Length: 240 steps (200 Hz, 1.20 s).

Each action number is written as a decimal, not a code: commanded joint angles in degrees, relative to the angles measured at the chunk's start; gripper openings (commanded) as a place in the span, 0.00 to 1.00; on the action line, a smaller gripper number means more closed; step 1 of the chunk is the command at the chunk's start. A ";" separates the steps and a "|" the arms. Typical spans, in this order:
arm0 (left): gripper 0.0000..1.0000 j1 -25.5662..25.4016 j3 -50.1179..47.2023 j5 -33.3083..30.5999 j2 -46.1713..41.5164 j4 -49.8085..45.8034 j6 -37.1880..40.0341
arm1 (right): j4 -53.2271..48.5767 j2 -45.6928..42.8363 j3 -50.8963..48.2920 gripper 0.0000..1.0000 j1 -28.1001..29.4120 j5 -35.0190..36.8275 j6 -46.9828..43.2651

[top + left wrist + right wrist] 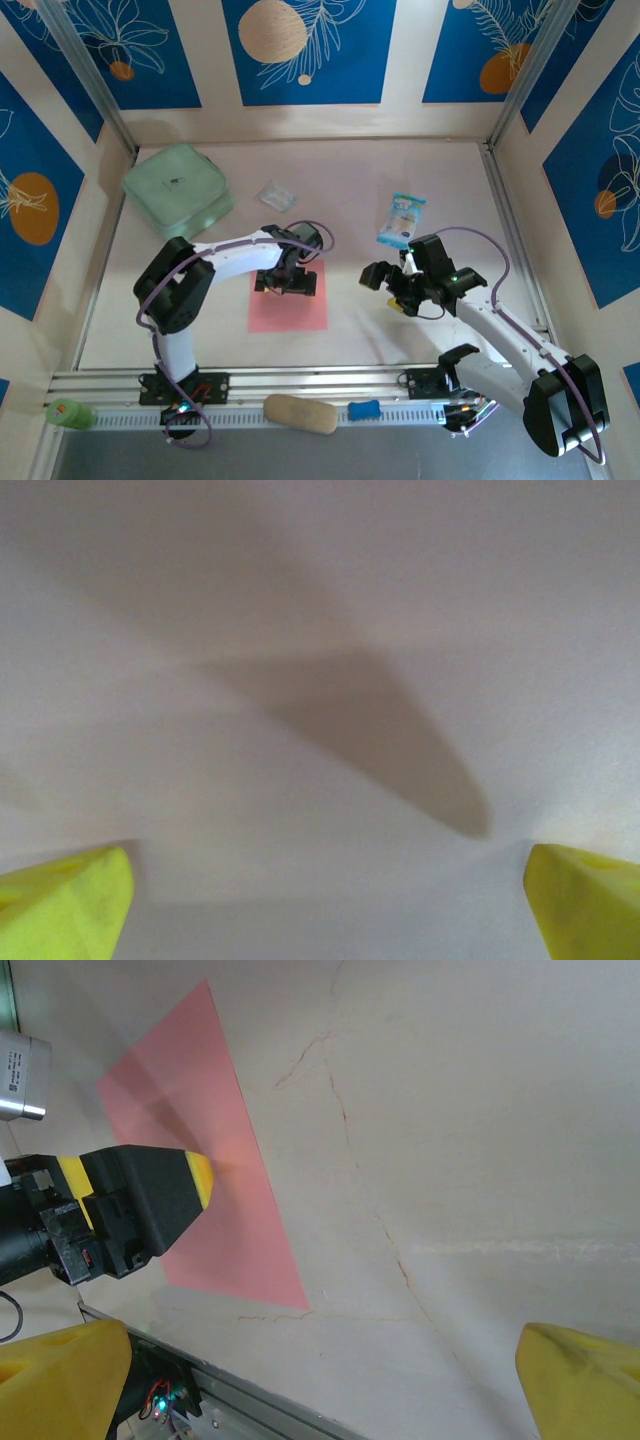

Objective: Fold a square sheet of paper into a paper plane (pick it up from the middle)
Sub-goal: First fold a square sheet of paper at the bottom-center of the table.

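The left pincer (286, 284) hides the far edge of the square sheet of paper (288, 312). In the left wrist view its yellow fingertips (62, 908) are cut off at the bottom corners. Print on the blue-and-white snack packet (401, 219) is too small to read.

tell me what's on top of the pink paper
The open left hand is over the far half of the pink paper, hiding that part; whether it touches is unclear.
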 commanded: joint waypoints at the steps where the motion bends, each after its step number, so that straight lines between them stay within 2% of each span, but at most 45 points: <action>1: 1.00 -0.41 0.27 1.59 1.22 -0.14 -2.98 | -1.20 0.13 1.20 0.99 0.53 -0.10 -0.04; 83: 1.00 -0.52 -2.46 1.44 2.76 0.87 -5.30 | -1.20 0.20 0.90 0.99 0.62 0.03 0.22; 240: 0.96 -0.96 -4.88 2.18 2.36 3.78 -3.55 | -2.74 -0.40 2.89 0.99 1.86 3.79 1.73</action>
